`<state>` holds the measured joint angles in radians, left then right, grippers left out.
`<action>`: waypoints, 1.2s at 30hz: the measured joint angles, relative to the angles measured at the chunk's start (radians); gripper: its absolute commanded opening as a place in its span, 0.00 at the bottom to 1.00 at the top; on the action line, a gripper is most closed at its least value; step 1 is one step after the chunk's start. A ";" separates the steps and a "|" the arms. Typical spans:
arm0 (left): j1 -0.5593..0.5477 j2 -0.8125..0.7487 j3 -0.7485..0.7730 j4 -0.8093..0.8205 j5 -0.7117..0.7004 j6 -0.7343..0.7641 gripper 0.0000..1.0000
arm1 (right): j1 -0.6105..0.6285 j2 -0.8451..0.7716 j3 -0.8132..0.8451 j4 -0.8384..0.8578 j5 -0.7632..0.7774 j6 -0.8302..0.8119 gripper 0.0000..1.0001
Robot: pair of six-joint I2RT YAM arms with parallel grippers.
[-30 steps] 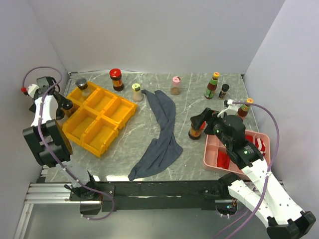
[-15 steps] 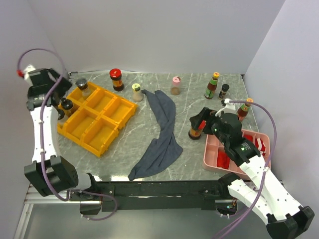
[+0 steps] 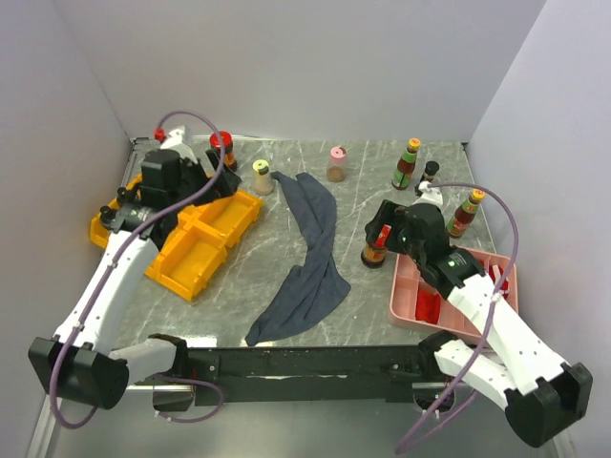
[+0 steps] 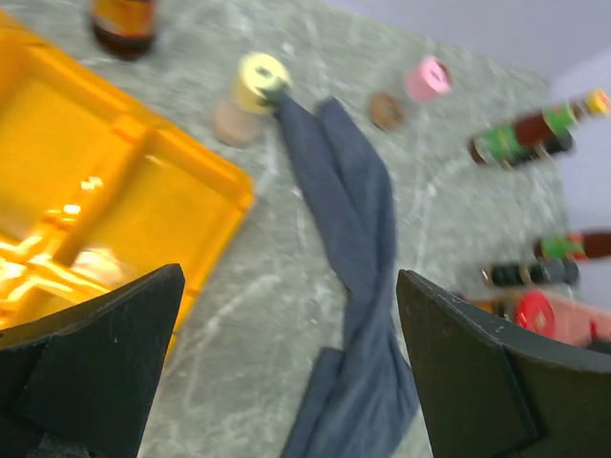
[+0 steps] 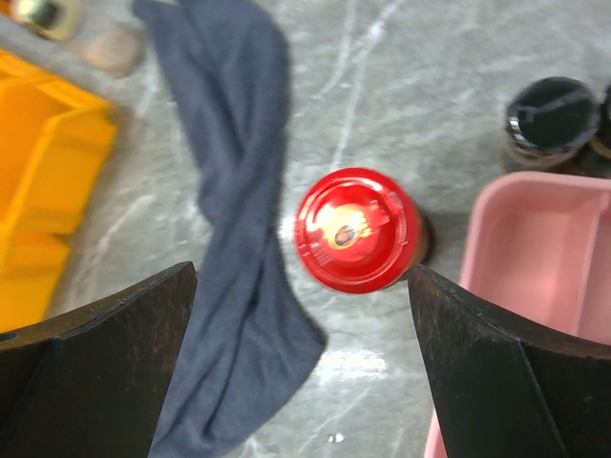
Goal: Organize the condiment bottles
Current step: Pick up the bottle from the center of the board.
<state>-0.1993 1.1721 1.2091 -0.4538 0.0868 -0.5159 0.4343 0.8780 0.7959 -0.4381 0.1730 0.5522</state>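
Observation:
A red-lidded dark jar (image 3: 374,250) stands beside the pink tray; in the right wrist view the jar (image 5: 358,229) sits between and just ahead of my open right gripper (image 5: 305,372) (image 3: 379,232). My left gripper (image 3: 203,175) (image 4: 296,382) is open and empty above the yellow tray (image 3: 196,258). A second red-lidded jar (image 3: 222,145), a yellow-capped shaker (image 3: 262,176) and a pink-capped shaker (image 3: 336,164) stand at the back. Two slim sauce bottles (image 3: 408,164) (image 3: 465,212) and a small black-capped bottle (image 3: 430,172) stand back right. Three more black-capped bottles are in the yellow tray.
A grey-blue cloth (image 3: 310,258) lies stretched down the middle, and shows in the left wrist view (image 4: 353,239). The pink tray (image 3: 409,301) with red packets is at the front right. Walls close the left, back and right sides.
My left arm has swung from the far left wall to over the yellow tray, its gripper now facing the cloth. My right gripper has shifted slightly, still at the red-lidded jar.

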 measured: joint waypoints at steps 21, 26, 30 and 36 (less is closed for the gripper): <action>-0.320 -0.183 -0.104 -0.082 -0.093 0.080 0.99 | 0.000 0.353 0.137 -0.084 0.129 -0.028 0.84; -0.320 -0.237 -0.142 -0.083 -0.164 0.093 0.99 | 0.000 0.419 0.149 -0.075 0.138 -0.037 0.78; -0.320 -0.277 -0.184 -0.089 -0.217 0.097 1.00 | 0.001 0.441 0.150 -0.066 0.130 -0.048 0.61; -0.320 -0.380 -0.204 -0.082 -0.324 0.102 0.99 | 0.018 0.441 0.155 -0.072 0.138 -0.063 0.46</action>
<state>-0.5198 0.7925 1.0050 -0.5362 -0.2371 -0.4141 0.4519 1.3186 0.9512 -0.5098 0.3107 0.4889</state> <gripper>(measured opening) 0.994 0.743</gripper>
